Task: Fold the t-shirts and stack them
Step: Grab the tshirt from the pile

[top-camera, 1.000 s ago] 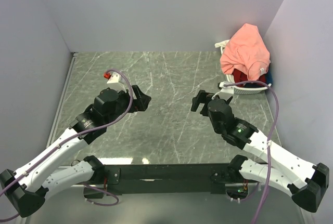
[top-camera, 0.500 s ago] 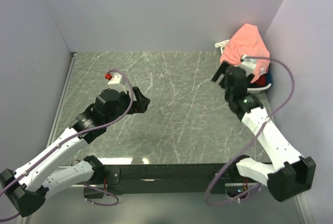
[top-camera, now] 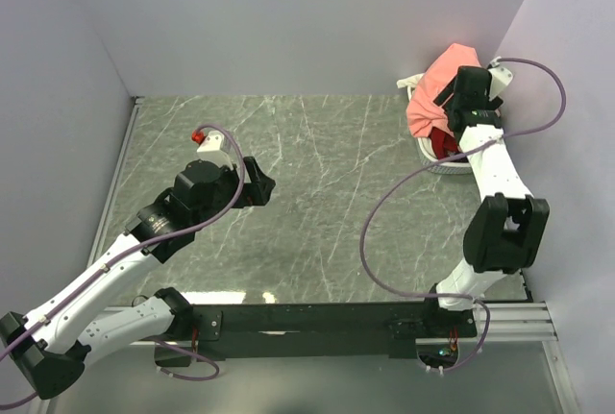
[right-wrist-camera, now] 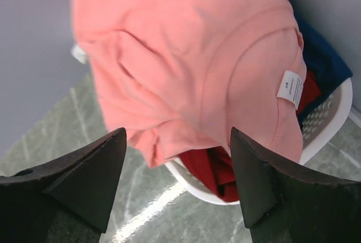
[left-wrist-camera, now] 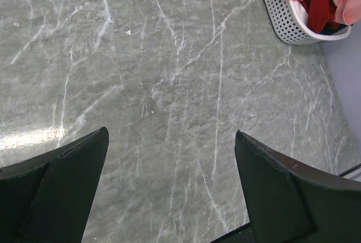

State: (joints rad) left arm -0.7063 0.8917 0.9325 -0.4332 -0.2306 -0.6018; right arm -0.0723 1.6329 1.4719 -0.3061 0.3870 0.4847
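Observation:
A salmon-pink t-shirt (top-camera: 434, 89) with a white neck label (right-wrist-camera: 290, 89) lies heaped on top of the white basket (top-camera: 444, 164) at the far right corner; it also shows in the right wrist view (right-wrist-camera: 192, 57). A dark red shirt (right-wrist-camera: 211, 167) and a blue one (right-wrist-camera: 321, 62) lie under it. My right gripper (top-camera: 468, 87) hovers open above the pink shirt, its fingers (right-wrist-camera: 84, 181) apart and empty. My left gripper (top-camera: 259, 182) is open and empty over the bare table at centre left.
The grey marble table (top-camera: 327, 193) is walled by pale panels at the back and both sides. The basket stands against the right wall; it shows in the left wrist view (left-wrist-camera: 293, 23) at the top right. A purple cable (top-camera: 384, 212) loops from the right arm.
My right arm has swung from the table's middle up and right to the basket, and now hangs over the pink shirt. My left gripper has barely moved.

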